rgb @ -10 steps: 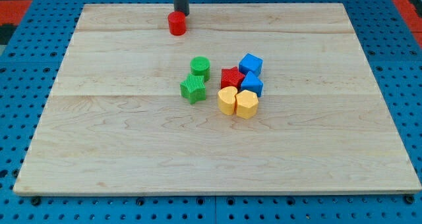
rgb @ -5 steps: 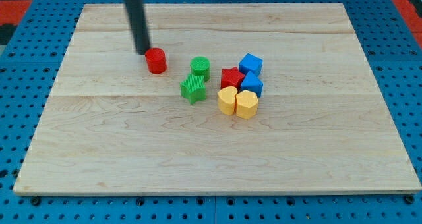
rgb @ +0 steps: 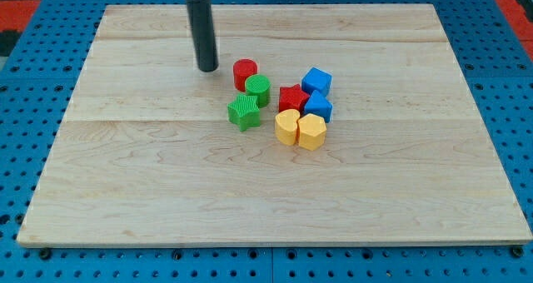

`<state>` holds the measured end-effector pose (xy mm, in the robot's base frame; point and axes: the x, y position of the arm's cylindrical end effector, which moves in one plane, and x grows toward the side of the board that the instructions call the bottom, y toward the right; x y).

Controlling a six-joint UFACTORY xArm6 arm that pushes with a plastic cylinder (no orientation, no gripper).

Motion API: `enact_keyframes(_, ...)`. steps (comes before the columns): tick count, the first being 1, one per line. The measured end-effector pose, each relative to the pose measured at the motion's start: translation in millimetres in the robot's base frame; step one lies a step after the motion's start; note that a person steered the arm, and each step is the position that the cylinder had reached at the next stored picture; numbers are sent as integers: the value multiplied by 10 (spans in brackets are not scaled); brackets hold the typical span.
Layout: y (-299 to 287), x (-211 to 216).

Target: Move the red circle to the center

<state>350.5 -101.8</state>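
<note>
The red circle (rgb: 245,73) stands on the wooden board just above the green circle (rgb: 257,91) and touches it or nearly so. My tip (rgb: 207,67) rests on the board a short way to the view's left of the red circle, with a small gap between them. The dark rod rises from the tip to the view's top edge.
A green star (rgb: 243,112) lies below the green circle. To the view's right is a tight cluster: a red star (rgb: 292,98), two blue blocks (rgb: 316,81) (rgb: 318,106) and two yellow blocks (rgb: 286,126) (rgb: 311,131). The board (rgb: 125,191) lies on a blue perforated table.
The red circle has gone from the board's top edge down and to the right, up against the green circle, which has shifted slightly. My tip followed it and now sits to its left.
</note>
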Motion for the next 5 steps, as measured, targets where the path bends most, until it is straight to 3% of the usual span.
enact_keyframes(1, 331, 149)
enact_keyframes(2, 684, -27)
enact_keyframes(3, 545, -214)
enact_keyframes(4, 777, -451)
enact_keyframes(5, 1155, -152)
